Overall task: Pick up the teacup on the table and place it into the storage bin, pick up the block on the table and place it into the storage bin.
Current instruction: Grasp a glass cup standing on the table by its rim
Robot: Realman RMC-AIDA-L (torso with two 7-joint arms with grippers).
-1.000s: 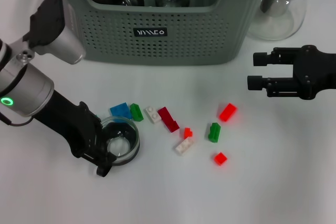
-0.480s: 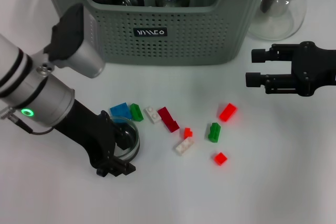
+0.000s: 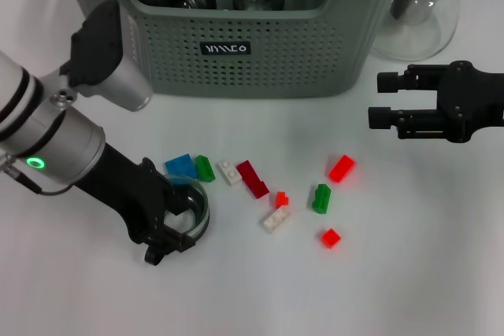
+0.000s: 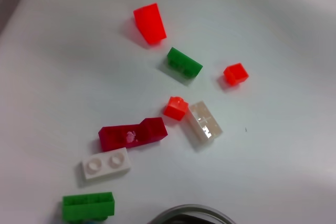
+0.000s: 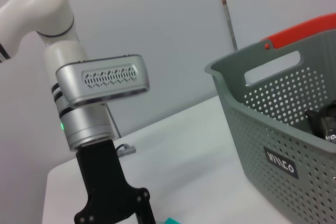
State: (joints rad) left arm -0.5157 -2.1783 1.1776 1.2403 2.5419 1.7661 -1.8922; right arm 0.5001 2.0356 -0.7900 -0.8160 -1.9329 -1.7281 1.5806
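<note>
The left hand is down over the glass teacup on the bench, its fingers straddling the cup's rim, though a firm grip cannot be told. The blocks lie scattered just beside the cup, in front of the bin. The right hand hovers open, well apart on the right.

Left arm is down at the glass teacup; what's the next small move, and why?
Probably shift the open jaws toward the back of the teacup before closing. The left gripper straddles its rim by the blue block; the cup sits on the table, and the storage bin lies beyond.
</note>
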